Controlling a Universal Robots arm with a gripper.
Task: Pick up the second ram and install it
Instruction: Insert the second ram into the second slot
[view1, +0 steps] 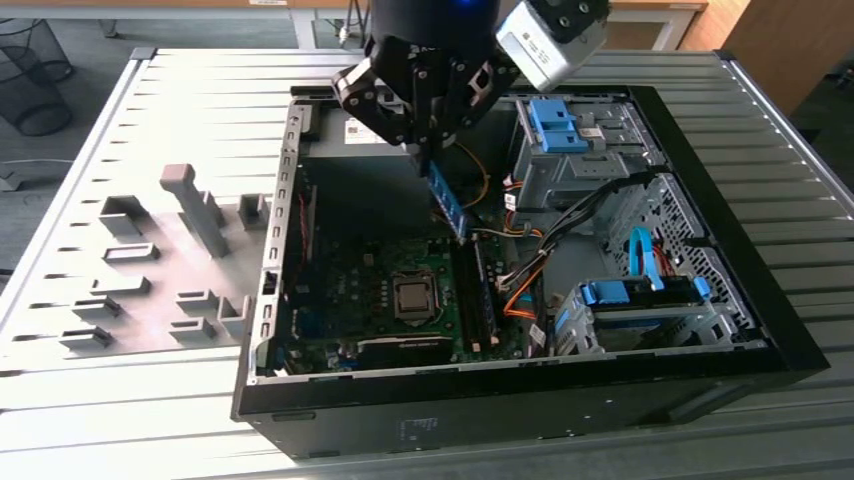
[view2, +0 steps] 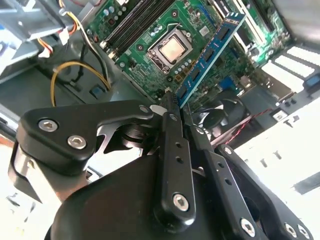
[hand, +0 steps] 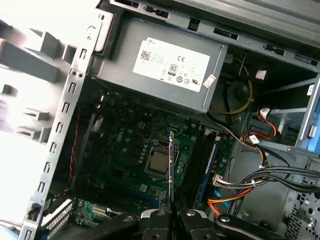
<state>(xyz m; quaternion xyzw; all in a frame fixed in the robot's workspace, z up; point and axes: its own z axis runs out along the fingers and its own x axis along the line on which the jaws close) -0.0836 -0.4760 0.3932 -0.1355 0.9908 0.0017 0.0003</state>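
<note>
My gripper (view1: 427, 158) hangs over the open computer case (view1: 747, 300), shut on the second ram (view1: 449, 206), a blue-green stick with black chips. The stick points down from the fingers toward the motherboard (view1: 360, 290), tilted, with its lower end just above the long black slots (view1: 477, 292). In the second wrist view the ram (view2: 210, 54) sticks out from between my fingertips (view2: 170, 102) beside the processor socket (view2: 172, 48). The first wrist view has the ram (hand: 171, 170) edge-on, a thin line rising from the gripper (hand: 170, 214). Another blue stick (hand: 209, 165) sits in a slot beside it.
Grey holder blocks (view1: 187, 250) stand on the slatted table at the exterior view's left. Inside the case are the grey power supply (hand: 165, 70), blue-tabbed drive cages (view1: 627, 295), and orange, yellow and black cables (view1: 523, 280) next to the slots.
</note>
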